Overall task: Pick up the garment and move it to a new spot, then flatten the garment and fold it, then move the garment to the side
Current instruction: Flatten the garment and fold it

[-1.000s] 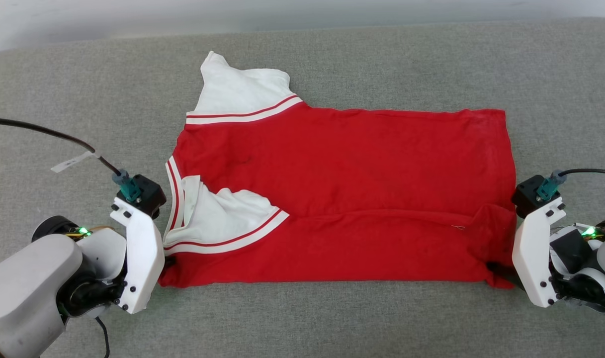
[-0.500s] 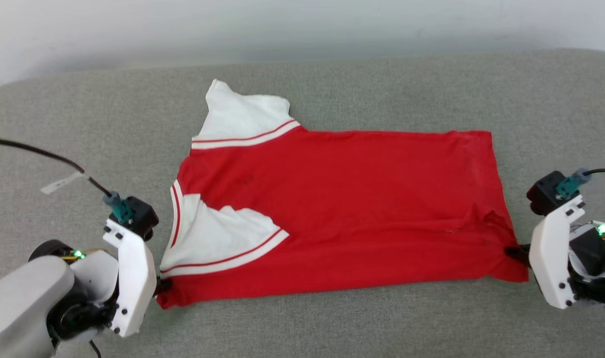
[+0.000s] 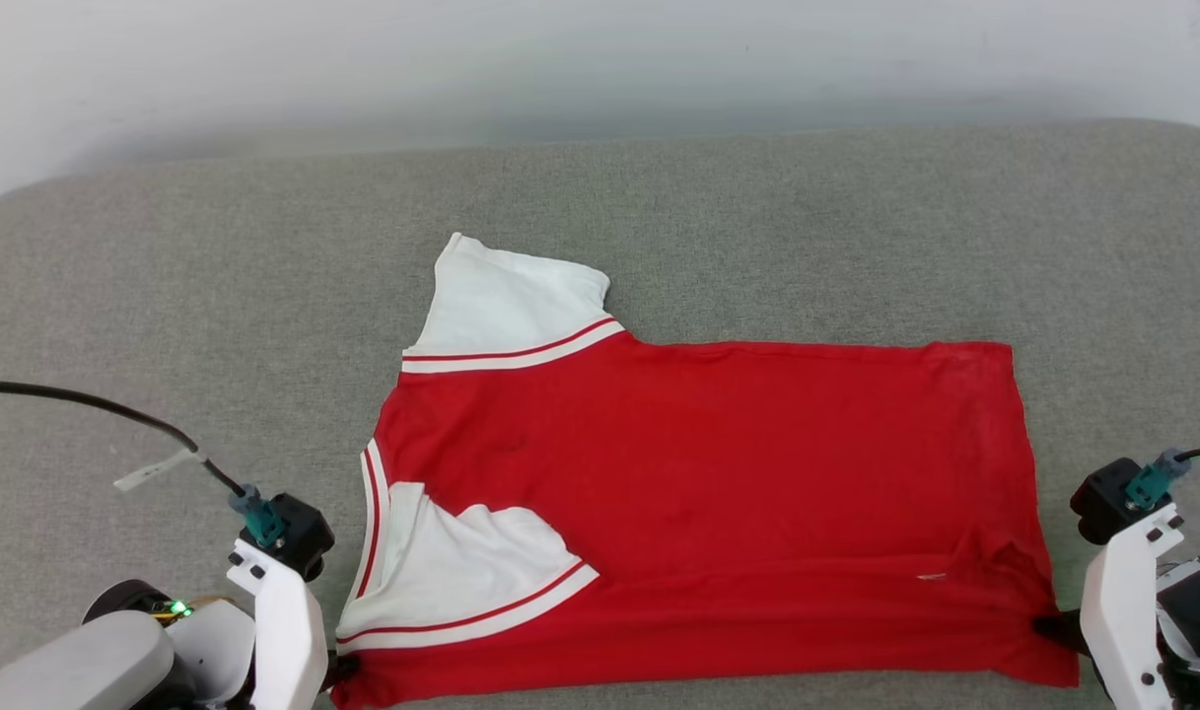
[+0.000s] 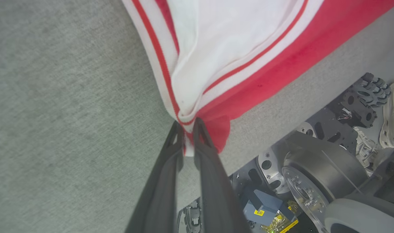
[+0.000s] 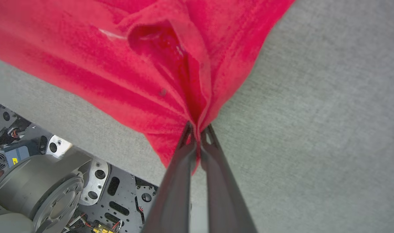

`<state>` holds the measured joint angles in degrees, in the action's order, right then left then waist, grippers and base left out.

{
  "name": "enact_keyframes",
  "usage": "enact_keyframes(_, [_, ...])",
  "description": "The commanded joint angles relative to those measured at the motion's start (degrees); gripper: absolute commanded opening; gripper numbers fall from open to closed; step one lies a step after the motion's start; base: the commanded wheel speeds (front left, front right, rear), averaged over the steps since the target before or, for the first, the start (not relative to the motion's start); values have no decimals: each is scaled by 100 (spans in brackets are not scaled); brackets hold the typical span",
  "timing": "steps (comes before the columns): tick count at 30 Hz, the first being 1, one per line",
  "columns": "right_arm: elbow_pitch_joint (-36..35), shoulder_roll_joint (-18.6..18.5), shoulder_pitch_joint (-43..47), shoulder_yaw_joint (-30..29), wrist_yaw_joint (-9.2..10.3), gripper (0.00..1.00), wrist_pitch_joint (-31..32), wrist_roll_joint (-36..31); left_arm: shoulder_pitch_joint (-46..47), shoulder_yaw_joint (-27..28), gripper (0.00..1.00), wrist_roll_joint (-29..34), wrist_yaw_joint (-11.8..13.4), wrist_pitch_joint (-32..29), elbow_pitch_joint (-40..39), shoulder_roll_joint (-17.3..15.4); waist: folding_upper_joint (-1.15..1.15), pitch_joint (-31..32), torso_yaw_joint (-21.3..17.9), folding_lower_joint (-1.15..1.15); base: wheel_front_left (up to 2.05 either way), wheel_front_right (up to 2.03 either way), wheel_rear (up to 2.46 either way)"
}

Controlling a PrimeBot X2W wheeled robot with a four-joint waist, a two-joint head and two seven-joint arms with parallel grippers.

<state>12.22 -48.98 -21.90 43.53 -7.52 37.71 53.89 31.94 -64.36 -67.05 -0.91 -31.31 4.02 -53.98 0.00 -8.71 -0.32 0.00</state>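
Note:
The garment (image 3: pixel 698 503), a red jersey T-shirt with white striped-trim sleeves, lies spread on the grey surface, collar to the left. One sleeve sticks out at the far side, the other is folded onto the body. My left gripper (image 3: pixel 338 675) is shut on the near left corner of the garment (image 4: pixel 216 97); the left wrist view shows its fingers (image 4: pixel 201 142) pinching red and white cloth. My right gripper (image 3: pixel 1048 626) is shut on the near right corner, where the right wrist view shows bunched red cloth (image 5: pixel 171 81) between its fingers (image 5: pixel 211 139).
The grey padded surface (image 3: pixel 215 296) stretches wide around the shirt, with a pale wall behind. Its near edge runs just below the shirt; past it the wrist views show the robot's base (image 4: pixel 316 171) and dark metal plates (image 5: pixel 119 191).
The right gripper has closed on the near right corner. The camera has shifted and the grippers have pulled the shirt toward the near side, so it sits lower in the picture, and its near edge is drawn straighter between the two grippers.

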Motion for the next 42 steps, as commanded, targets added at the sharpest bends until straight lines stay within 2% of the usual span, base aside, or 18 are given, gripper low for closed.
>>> enact_keyframes(1, [106,79,76,-72,6,6,-85,-75,-79,-23,0,45,39,40,96,21,0,-37,-2,0,0,0,0])
enact_keyframes(2, [161,134,102,-118,6,30,-144,-101,-94,-31,0,47,51,57,147,51,0,-42,2,0,0,0,0])
enact_keyframes(3, [190,199,130,-146,6,100,-197,-116,-102,-44,45,52,45,62,181,82,0,-27,8,0,0,0,0])
enact_keyframes(4, [197,253,147,-199,5,100,-257,-100,-90,-16,100,62,63,118,200,100,0,-12,11,0,0,0,0])
enact_keyframes(7, [161,325,137,-398,5,100,-556,-227,-9,61,100,101,65,256,189,94,0,72,24,0,0,0,0])
enact_keyframes(15, [-60,541,35,-1251,5,100,-1656,-817,474,483,100,225,130,514,-56,-227,0,226,19,0,0,0,0])
enact_keyframes(21, [-241,1034,-4,-2082,5,100,-2652,-1442,1010,815,100,464,88,838,-11,-194,0,76,-53,0,0,0,0])
enact_keyframes(28, [-608,1876,192,-3319,5,100,-3678,-2459,1776,1137,100,574,122,905,420,131,0,-377,-209,0,0,0,0])
enact_keyframes(35, [-1501,2621,492,-4095,5,100,-4011,-3136,2759,1389,100,587,-45,594,942,435,0,-1051,-393,0,0,0,0])
enact_keyframes(42, [-2166,2924,604,-4091,5,100,-3840,-3452,3640,1406,100,443,-116,-325,1297,626,0,-1659,-564,0,0,0,0])
